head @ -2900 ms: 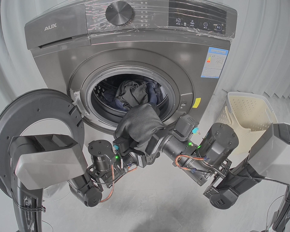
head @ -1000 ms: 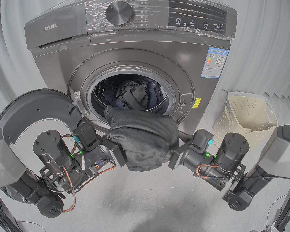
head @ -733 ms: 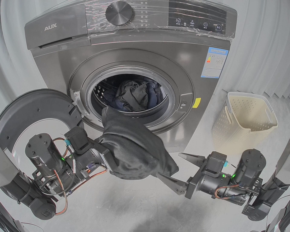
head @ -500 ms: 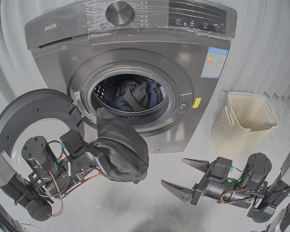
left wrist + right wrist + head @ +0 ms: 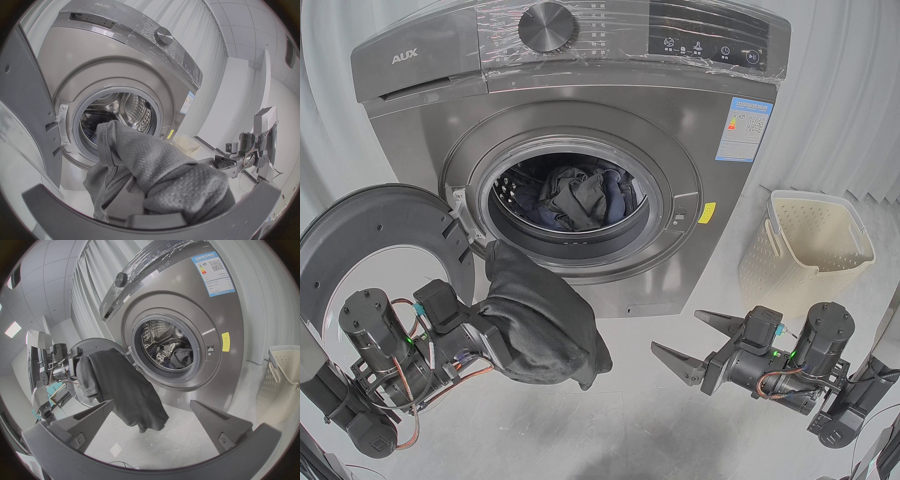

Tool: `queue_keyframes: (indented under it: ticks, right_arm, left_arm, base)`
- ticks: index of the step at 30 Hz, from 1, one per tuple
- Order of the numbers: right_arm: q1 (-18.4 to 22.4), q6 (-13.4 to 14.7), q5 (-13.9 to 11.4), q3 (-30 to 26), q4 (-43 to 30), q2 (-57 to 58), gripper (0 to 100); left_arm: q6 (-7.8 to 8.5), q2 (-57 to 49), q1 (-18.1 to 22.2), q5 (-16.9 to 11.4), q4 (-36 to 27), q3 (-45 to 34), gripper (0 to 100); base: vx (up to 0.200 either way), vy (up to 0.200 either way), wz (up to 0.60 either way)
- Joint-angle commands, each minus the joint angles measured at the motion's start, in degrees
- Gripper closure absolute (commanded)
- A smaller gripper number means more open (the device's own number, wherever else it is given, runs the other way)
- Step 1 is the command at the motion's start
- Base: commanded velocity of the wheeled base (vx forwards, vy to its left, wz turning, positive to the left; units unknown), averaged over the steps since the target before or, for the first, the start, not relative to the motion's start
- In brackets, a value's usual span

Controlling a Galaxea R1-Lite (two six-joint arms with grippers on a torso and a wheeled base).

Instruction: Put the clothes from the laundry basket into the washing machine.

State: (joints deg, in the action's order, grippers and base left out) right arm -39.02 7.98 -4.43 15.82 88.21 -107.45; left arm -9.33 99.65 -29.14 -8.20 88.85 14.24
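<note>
A dark grey garment (image 5: 540, 322) hangs below the front of the washing machine's round opening (image 5: 569, 200), with one corner lifted toward the rim. My left gripper (image 5: 503, 340) is shut on it, and the cloth drapes over the fingers and hides them. From the left wrist view the garment (image 5: 162, 175) covers the gripper. My right gripper (image 5: 676, 330) stands open and holds nothing, low in front of the machine and to the right of the garment (image 5: 125, 390). Dark clothes (image 5: 575, 194) lie inside the drum. The cream laundry basket (image 5: 806, 250) stands to the right of the machine.
The machine's door (image 5: 381, 237) is swung open on the left, just behind my left arm. Bare grey floor (image 5: 625, 425) lies between the two arms. Pale curtains (image 5: 844, 94) hang behind the machine and the basket.
My right gripper has let go of the garment, opened, and drawn back to the lower right. My left arm has closed its gripper on the garment, risen and moved left, carrying it away from the drum opening.
</note>
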Motion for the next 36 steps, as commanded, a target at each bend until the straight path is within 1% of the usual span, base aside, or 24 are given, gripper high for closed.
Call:
queue_keyframes:
  ticks: [1, 3, 6, 14, 17, 20, 29, 35, 36]
  right_arm:
    - [0.97, 0.01, 0.12, 0.17, 0.03, -1.1, 0]
    - [0.97, 0.1, 0.12, 0.17, 0.03, -1.1, 0]
    - [1.05, 0.01, 0.12, 0.26, 0.03, -1.1, 0]
    - [1.58, 0.01, 0.12, 0.17, 0.03, -1.1, 0]
    - [1.58, 0.01, 0.12, 0.17, 0.03, -1.1, 0]
    - [1.4, 0.1, 0.12, 0.08, 0.03, -1.1, 0]
    - [1.05, 0.1, 0.12, 0.08, 0.03, -1.1, 0]
    - [0.88, 0.1, 0.21, 0.08, 0.03, -1.1, 0]
    - [0.88, 0.1, 0.12, 0.08, 0.03, -1.1, 0]
  left_arm:
    - [1.15, 0.2, -0.4, 0.21, 0.01, -1.06, 100]
    - [2.21, 0.29, -0.48, 0.03, 0.01, -1.85, 100]
    - [2.82, 0.29, -0.48, 0.03, 0.01, -2.02, 100]
    - [2.56, 0.37, -0.4, -0.23, 0.1, -1.93, 100]
    - [2.65, 0.37, -0.4, -0.23, 0.1, -1.93, 100]
    - [3.09, 0.46, -0.48, -0.23, 0.1, -2.29, 100]
    - [3.09, 0.73, -0.84, -0.32, 0.1, -2.72, 100]
    - [3.09, 0.9, -0.92, -0.32, 0.1, -2.55, 100]
    - [3.17, 0.9, -0.92, -0.23, 0.1, -2.55, 100]
  base:
    - [0.0, 0.0, 0.0]
    - [0.0, 0.0, 0.0]
    - [0.0, 0.0, 0.0]
    - [0.0, 0.0, 0.0]
    - [0.2, 0.0, 0.0]
    - [0.2, 0.0, 0.0]
    - [0.0, 0.0, 0.0]
    - [0.2, 0.0, 0.0]
    - [0.0, 0.0, 0.0]
